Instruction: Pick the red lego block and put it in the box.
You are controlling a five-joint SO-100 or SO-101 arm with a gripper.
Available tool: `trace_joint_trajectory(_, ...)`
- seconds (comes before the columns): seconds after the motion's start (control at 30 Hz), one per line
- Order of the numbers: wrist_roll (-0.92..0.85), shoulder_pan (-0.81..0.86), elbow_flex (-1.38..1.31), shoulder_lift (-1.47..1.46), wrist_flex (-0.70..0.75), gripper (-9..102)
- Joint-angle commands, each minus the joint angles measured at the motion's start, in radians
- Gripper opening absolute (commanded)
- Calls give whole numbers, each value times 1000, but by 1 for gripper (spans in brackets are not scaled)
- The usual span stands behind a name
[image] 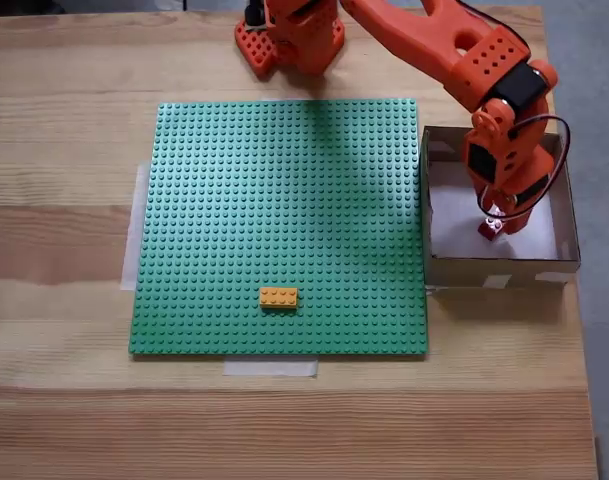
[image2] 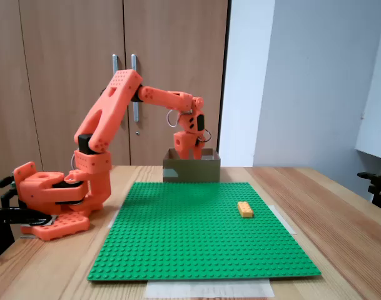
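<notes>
My orange gripper (image: 494, 222) reaches down into the brown cardboard box (image: 496, 269) at the right of the green baseplate. The red lego block (image: 490, 230) shows as a small red piece at the fingertips, just over the box's white floor, and the gripper is opening to release it. In the other fixed view the gripper (image2: 191, 150) dips behind the near wall of the box (image2: 191, 170), which hides the fingertips and the block.
A green studded baseplate (image: 284, 200) is taped to the wooden table, with a yellow-orange brick (image: 278, 297) near its front edge. The arm's base (image: 289, 35) stands at the back. Wooden cabinet doors (image2: 115, 37) rise behind the table.
</notes>
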Motion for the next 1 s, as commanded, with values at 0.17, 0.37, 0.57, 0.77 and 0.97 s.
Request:
trace_joint_trajectory(0.17, -20, -3, 89, 239, -89, 15)
trace_joint_trajectory(0.37, -28, 5, 121, 365, -129, 14)
trace_joint_trajectory(0.57, -71, 25, 195, 500, -186, 12)
trace_joint_trajectory(0.77, -52, 83, 259, 657, -245, 6)
trace_joint_trajectory(0.97, -31, 178, 318, 844, -238, -1)
